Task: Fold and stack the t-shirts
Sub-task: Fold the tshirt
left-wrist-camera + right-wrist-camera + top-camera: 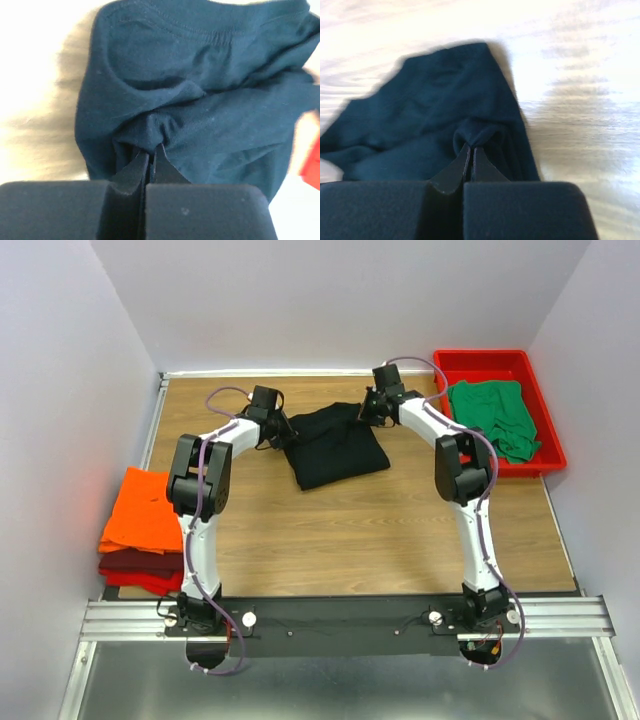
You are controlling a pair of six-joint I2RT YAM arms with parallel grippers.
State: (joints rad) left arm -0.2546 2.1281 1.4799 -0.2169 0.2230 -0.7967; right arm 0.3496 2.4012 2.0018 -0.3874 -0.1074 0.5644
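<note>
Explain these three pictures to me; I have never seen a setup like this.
The wide picture looks down on two robot arms bolted to a wooden table. The other two come from cameras on each wrist, looking past that arm's own claw. Both arms hold the black t-shirt: the left claw and the right claw are each pinched shut on its cloth. At the left edge lies an orange t-shirt stacked on a dark red t-shirt. At the far right a green t-shirt lies in a red plastic tray.
</note>
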